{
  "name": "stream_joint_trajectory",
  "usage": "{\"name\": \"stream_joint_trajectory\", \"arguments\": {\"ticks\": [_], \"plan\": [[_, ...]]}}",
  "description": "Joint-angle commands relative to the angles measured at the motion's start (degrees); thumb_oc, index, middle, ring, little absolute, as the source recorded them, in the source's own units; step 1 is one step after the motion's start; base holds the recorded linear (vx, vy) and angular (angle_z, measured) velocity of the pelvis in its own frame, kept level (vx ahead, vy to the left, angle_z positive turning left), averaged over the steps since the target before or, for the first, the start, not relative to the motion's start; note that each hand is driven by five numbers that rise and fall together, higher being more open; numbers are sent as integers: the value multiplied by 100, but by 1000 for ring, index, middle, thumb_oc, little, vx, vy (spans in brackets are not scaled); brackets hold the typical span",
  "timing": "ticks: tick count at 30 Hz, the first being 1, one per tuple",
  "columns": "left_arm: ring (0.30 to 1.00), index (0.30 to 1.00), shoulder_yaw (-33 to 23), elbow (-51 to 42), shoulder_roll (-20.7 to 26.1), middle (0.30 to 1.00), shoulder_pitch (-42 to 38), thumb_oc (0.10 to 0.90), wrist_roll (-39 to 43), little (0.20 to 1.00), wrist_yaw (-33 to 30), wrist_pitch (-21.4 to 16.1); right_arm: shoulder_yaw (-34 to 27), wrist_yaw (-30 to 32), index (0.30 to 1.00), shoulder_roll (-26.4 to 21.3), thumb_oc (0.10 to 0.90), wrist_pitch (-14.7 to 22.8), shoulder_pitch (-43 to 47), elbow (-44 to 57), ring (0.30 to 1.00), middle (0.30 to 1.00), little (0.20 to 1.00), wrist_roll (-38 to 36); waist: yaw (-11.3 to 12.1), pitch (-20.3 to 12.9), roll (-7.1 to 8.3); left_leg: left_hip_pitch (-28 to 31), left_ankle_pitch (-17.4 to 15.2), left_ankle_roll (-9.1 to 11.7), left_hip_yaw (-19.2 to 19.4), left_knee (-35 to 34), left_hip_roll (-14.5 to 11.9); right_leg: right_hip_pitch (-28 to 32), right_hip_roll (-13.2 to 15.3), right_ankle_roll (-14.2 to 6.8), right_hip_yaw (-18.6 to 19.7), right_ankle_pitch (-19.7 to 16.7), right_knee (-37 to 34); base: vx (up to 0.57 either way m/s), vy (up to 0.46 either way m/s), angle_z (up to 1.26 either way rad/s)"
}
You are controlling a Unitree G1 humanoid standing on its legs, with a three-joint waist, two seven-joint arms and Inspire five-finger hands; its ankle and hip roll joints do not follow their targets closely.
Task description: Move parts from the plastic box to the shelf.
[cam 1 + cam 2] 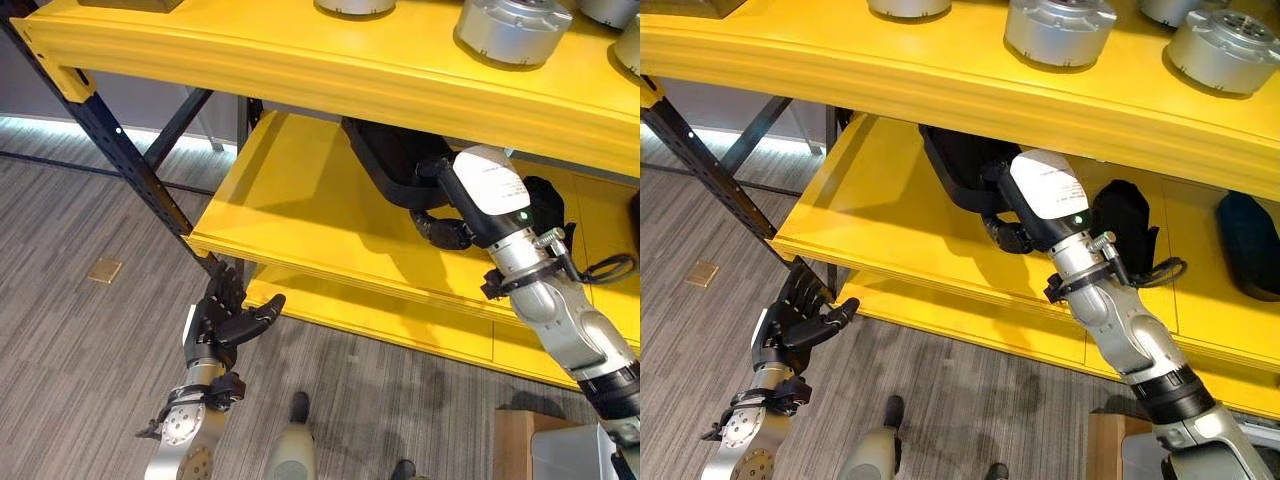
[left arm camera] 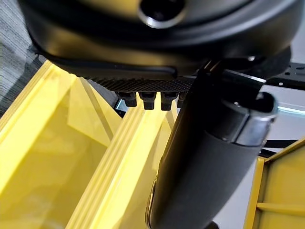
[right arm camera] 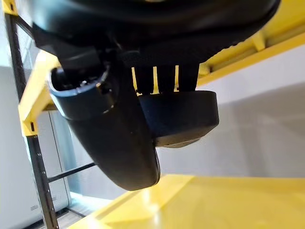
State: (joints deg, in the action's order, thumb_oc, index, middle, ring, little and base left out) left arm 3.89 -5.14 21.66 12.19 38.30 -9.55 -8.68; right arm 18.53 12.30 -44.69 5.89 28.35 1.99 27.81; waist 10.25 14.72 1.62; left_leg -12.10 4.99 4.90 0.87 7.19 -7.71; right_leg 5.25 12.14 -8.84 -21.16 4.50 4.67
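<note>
Black part (image 3: 178,117) grasped by fingers of right hand (image 1: 1012,228), held inside shelf (image 1: 300,215) middle bay, probably clear above board. Left hand (image 1: 222,318) fingers released, below shelf front edge.

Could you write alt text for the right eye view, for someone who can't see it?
The robot's right hand holds a black part over the yellow middle shelf. Its left hand hangs open below the shelf; silver round parts sit above.
</note>
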Motion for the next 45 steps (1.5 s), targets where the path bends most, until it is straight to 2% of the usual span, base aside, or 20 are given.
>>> {"name": "stream_joint_trajectory", "arguments": {"ticks": [1, 11, 19, 26, 34, 45], "plan": [[1000, 1000, -125, -560, 477, 1000, -331, 900, 258, 1000, 37, -543, -148, 519, 300, 26, 400, -23, 1523, -32, 300, 300, 300, -403, 36, -273, 251, -507, -318, 241, -179, 673, -464, 291, 298, -7, 195, 416, 368, -11, -11, 6], [1000, 1000, -60, -572, 582, 1000, -367, 900, 372, 1000, -31, -583, 164, 667, 300, 240, 400, -340, 2064, -1191, 300, 300, 300, -692, 131, 14, 83, -790, -518, 184, -264, 1175, -459, -59, 339, 60, 279, 646, 916, -26, 7, 5], [1000, 1000, 109, -663, 735, 1000, -539, 900, 423, 1000, -64, -679, 564, 847, 300, 577, 400, -494, 3039, -2782, 300, 300, 300, -1195, 146, 456, -144, -1211, -891, 33, -324, 1976, -445, -923, 452, 192, 658, 1000, 2059, -94, 40, -11], [1000, 1000, 168, -763, 810, 1000, -594, 900, 444, 1000, -64, -734, 849, 1002, 300, 839, 400, -628, 3698, -4175, 300, 300, 300, -1417, 173, 561, -250, -1438, -1034, -28, -364, 2335, -452, -1333, 467, 255, 853, 1154, 2570, -35, 19, -6], [1000, 1000, 253, -762, 797, 1000, -719, 900, 402, 1000, -151, -747, 691, 1132, 300, 1091, 400, -659, 3653, -4416, 300, 300, 300, -1640, 71, 601, -276, -1537, -1136, -50, -387, 2517, -434, -1423, 480, 295, 882, 1245, 2725, -1, 3, -6], [1000, 1000, 248, -781, 804, 1000, -711, 900, 383, 1000, -186, -775, 807, 1093, 300, 1241, 400, -692, 3707, -4758, 300, 300, 300, -1504, 49, 628, -316, -1572, -1161, -55, -408, 2533, -391, -1449, 487, 298, 856, 1257, 2770, 0, 0, 0]]}}
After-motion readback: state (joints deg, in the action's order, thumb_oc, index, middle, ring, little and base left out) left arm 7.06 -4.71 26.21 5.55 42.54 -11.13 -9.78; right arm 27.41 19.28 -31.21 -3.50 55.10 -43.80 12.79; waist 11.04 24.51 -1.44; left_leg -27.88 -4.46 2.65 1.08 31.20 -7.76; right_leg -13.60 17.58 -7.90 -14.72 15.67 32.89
